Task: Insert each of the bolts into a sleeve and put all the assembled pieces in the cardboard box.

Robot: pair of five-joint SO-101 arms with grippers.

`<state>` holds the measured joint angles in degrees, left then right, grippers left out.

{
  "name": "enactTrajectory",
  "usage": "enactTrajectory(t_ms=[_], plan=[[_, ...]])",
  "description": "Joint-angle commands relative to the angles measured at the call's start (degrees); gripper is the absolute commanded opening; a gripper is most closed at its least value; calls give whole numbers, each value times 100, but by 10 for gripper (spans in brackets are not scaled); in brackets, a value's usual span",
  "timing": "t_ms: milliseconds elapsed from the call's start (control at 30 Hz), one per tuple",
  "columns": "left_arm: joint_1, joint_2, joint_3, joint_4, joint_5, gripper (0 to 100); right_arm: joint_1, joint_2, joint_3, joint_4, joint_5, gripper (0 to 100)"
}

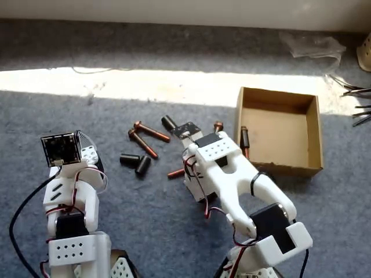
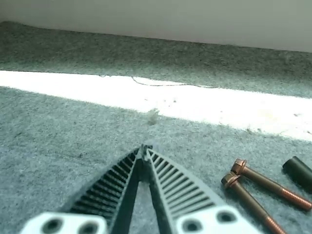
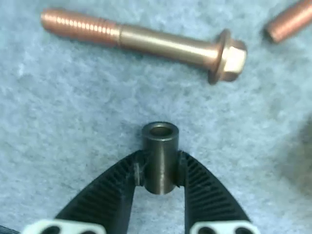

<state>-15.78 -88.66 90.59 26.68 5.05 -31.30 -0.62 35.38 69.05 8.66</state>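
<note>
My right gripper (image 3: 160, 164) is part open around a black sleeve (image 3: 160, 156), standing upright on the carpet. A copper bolt (image 3: 146, 41) lies just beyond it, and the end of another bolt (image 3: 290, 22) shows near it. From above, the right gripper (image 1: 184, 131) is left of the cardboard box (image 1: 278, 98), with the sleeve (image 1: 168, 121) at its tip. Two bolts (image 1: 148, 137) and two loose sleeves (image 1: 135, 161) lie left of it, another bolt (image 1: 175, 172) beside its wrist. One bolt in a sleeve (image 1: 244, 141) rests inside the box. My left gripper (image 2: 144, 150) is shut and empty, raised above the carpet.
The grey carpet carries a bright sunlit strip (image 1: 145, 84) across the back. A clear plastic bag (image 1: 310, 43) and dark cables (image 1: 356, 107) lie at the far right. The left arm's base (image 1: 72, 231) stands at the front left, the right arm (image 1: 255, 202) beside the box.
</note>
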Motion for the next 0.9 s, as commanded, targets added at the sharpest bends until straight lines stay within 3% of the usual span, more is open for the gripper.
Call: enactTrajectory(t_ms=[0,300,467,633,867], plan=[[-13,-66,-48,-114,-35,11,119,4,-75,57,413,86],[-13,-66,-48,-105,-26,11,101,13,-48,48,2101,86],[-13,-66,-48,-105,-26,11,101,13,-40,48,2400,86],[-13,-66,-48,-105,-26,11,40,13,-40,48,3182,86],[-4,-66,-48,-105,-26,11,-321,13,-22,75,3262,84]])
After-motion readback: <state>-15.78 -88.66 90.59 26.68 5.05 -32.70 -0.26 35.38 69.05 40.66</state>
